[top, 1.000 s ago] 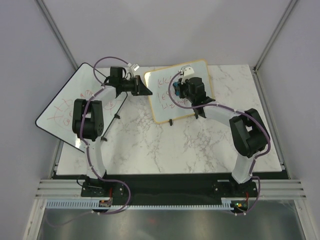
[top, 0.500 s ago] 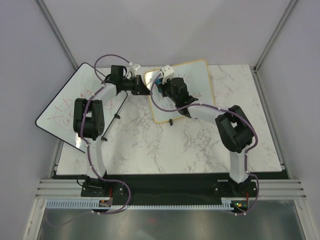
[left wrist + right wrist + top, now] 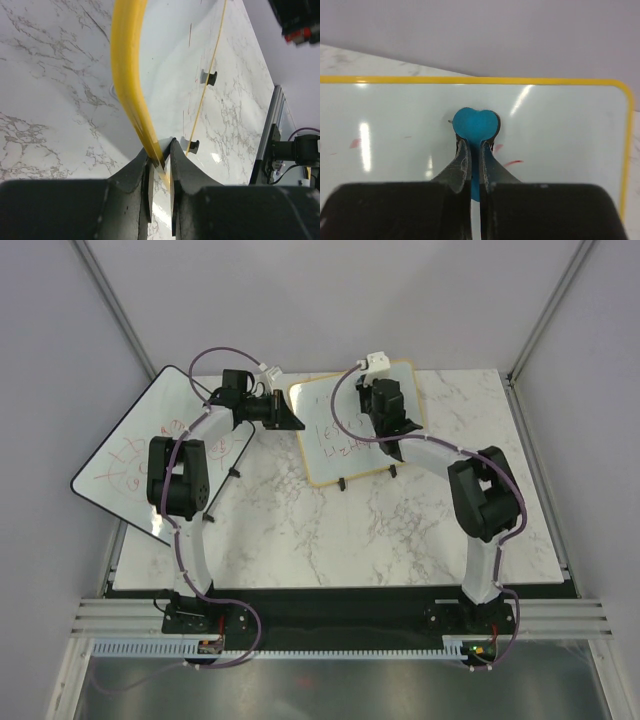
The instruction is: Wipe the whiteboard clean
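The small whiteboard (image 3: pixel 330 445) with a tan frame and two black feet stands tilted at the back middle, with red writing on its lower left. My left gripper (image 3: pixel 297 423) is shut on the board's left frame edge (image 3: pixel 131 95). My right gripper (image 3: pixel 385 405) is shut on a blue heart-shaped eraser (image 3: pixel 475 125) and presses it on the board's upper right area (image 3: pixel 560 125). A few red marks (image 3: pixel 512 163) show beside the eraser.
A larger black-edged whiteboard (image 3: pixel 125 455) with red doodles lies at the left, hanging over the marble table's (image 3: pixel 400 530) edge. Grey walls close in the back and sides. The board's black feet (image 3: pixel 210 77) show in the left wrist view.
My right gripper swept the eraser left across the board, then back to the upper right. Red writing in the board's upper part is gone. The left gripper kept its hold.
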`<state>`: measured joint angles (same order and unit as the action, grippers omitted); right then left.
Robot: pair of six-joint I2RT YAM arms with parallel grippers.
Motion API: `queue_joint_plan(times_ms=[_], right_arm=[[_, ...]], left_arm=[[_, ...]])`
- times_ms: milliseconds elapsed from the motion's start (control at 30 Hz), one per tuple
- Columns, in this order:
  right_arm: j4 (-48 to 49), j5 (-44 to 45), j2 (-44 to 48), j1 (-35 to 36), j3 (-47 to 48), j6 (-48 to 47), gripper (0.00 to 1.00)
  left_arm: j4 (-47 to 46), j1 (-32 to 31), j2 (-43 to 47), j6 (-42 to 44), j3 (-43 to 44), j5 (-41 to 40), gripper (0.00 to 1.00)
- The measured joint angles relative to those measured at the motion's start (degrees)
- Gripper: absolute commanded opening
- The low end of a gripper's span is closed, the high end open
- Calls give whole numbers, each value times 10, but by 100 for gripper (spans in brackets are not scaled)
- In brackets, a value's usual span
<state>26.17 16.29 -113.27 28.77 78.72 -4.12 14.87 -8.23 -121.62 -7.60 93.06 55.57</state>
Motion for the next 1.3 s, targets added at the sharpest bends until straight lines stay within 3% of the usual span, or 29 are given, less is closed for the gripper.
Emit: queue_joint_plan(times_ms=[200,333,533,700,867,1133,1300], right_arm=[[4,22,7,-59,-15,9,0],[8,12,7,-23,-14,7,0],[12,-75,-13,70,3,17,0],[-2,-91,-23,92,12,17,0],[-16,-73,-23,57,29,19,0],[-16,-17,0,-73,18,28,0],[-13,5,18,-87,-20,33,0]], left_arm=[[1,-2,0,0,2,2,2],[13,-1,0,4,3,0,2],[20,-2,0,19,7,0,2],[27,-2,0,26,11,-6,2],[28,-3,0,28,12,-12,2],[29,-4,0,28,13,-12,2],[31,-4,0,28,14,-10,2]])
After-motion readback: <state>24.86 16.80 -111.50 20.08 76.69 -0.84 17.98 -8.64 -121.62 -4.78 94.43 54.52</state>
